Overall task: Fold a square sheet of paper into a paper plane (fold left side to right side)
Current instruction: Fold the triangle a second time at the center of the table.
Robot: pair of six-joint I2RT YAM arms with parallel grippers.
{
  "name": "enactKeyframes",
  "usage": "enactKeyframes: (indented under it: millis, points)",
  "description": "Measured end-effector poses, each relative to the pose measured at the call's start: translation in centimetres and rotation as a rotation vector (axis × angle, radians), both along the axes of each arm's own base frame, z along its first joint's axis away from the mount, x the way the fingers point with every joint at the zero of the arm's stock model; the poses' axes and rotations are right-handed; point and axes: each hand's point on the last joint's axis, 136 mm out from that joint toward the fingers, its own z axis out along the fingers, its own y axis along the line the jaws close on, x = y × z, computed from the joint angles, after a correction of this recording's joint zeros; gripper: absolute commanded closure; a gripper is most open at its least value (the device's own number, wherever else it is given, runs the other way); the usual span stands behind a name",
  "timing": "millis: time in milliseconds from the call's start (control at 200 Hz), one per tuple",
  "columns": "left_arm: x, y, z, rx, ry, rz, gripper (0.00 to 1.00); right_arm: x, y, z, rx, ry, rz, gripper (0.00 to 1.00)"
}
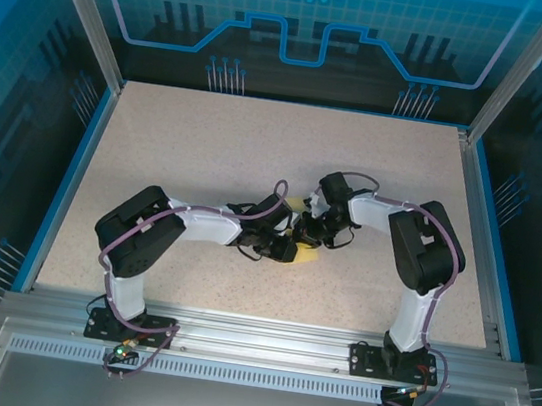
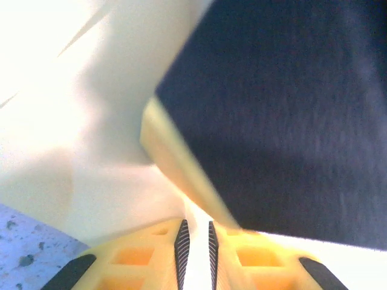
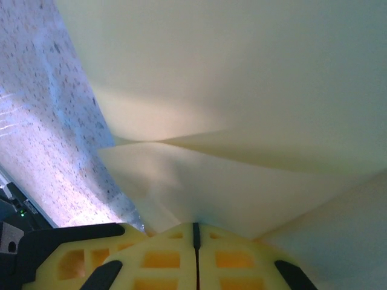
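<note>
The square sheet of paper (image 1: 306,257) is pale yellow and creased, lying at the table's middle under both grippers. In the left wrist view the paper (image 2: 91,121) rises in front of my left gripper (image 2: 196,244), whose ribbed pads stand a narrow slit apart with a strip of the sheet showing between them. My right gripper (image 3: 195,232) has its jaws pressed together at the base of a folded flap of the paper (image 3: 242,90), whose crease runs across that view. From above, the left gripper (image 1: 285,248) and right gripper (image 1: 300,230) nearly touch over the sheet.
The speckled beige table (image 1: 209,144) is bounded by a blue rim and glass walls. A dark blurred body (image 2: 290,109), apparently the other arm's gripper, sits close at the right of the left wrist view. Bare tabletop (image 3: 54,121) shows left of the paper.
</note>
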Motion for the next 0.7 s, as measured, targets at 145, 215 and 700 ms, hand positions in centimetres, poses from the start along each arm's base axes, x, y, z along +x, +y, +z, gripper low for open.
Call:
enactKeyframes:
  millis: [145, 215, 700]
  points:
    - [0.0, 0.0, 0.0, -0.008, -0.01, 0.001, 0.78, 2.3, -1.5, 0.0, -0.028, -0.041, -0.034, 0.93]
    - [0.0, 0.0, 0.1, -0.012, -0.015, 0.001, 0.78, 3.4, -2.5, 0.1, -0.038, -0.057, -0.059, 0.93]
    - [-1.9, 1.2, 0.3, -0.01, -0.02, -0.008, 0.73, 5.2, -3.4, 0.0, -0.046, -0.045, -0.061, 0.93]
